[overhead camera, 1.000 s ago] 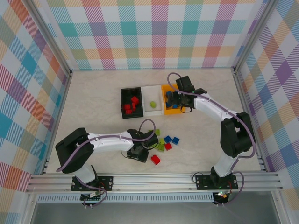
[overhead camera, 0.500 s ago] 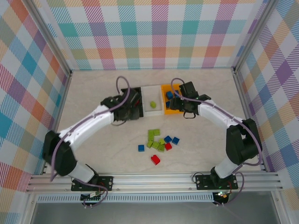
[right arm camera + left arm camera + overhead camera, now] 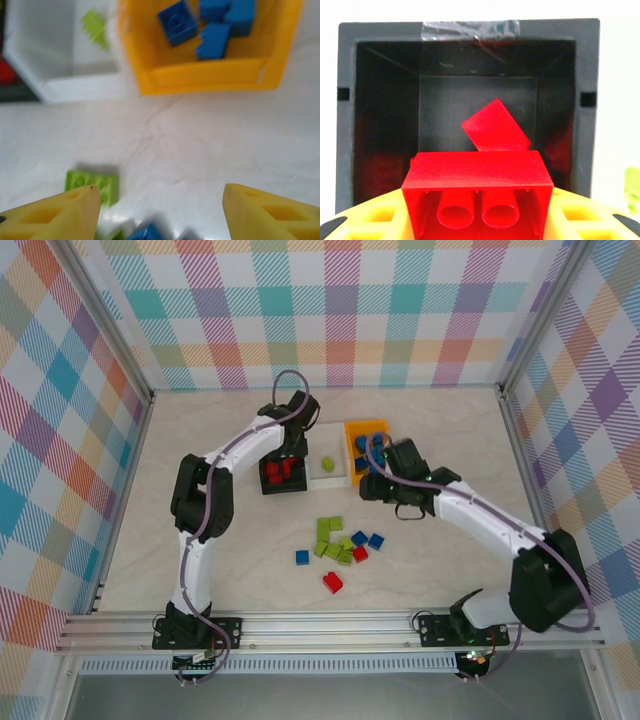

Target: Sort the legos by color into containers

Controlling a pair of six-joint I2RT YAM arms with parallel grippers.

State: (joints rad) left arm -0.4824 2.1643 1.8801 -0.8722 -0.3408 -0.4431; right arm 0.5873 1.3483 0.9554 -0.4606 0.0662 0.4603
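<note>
My left gripper (image 3: 477, 212) is shut on a red lego (image 3: 477, 175), held studs-away just above the black container (image 3: 470, 30). Another red lego (image 3: 495, 131) lies tilted on that bin's floor. From above, the left gripper (image 3: 290, 452) hangs over the black container (image 3: 268, 487). My right gripper (image 3: 160, 210) is open and holds nothing, over bare table just in front of the orange-yellow container (image 3: 210, 75), which holds blue legos (image 3: 177, 21). The white container (image 3: 60, 80) holds one green lego (image 3: 95, 27). In the top view the right gripper (image 3: 372, 488) is near the orange-yellow container (image 3: 352, 452).
Loose legos lie mid-table: a green cluster (image 3: 333, 540), blue ones (image 3: 302, 557) (image 3: 376, 541) and red ones (image 3: 333, 582) (image 3: 360, 553). A green lego (image 3: 95, 185) and a blue one (image 3: 147, 232) lie by my right gripper's left finger. Plaid walls enclose the table.
The left arm swung from the loose pile up to the black container, carrying the red lego. The right gripper drew back from over the orange-yellow container toward the pile.
</note>
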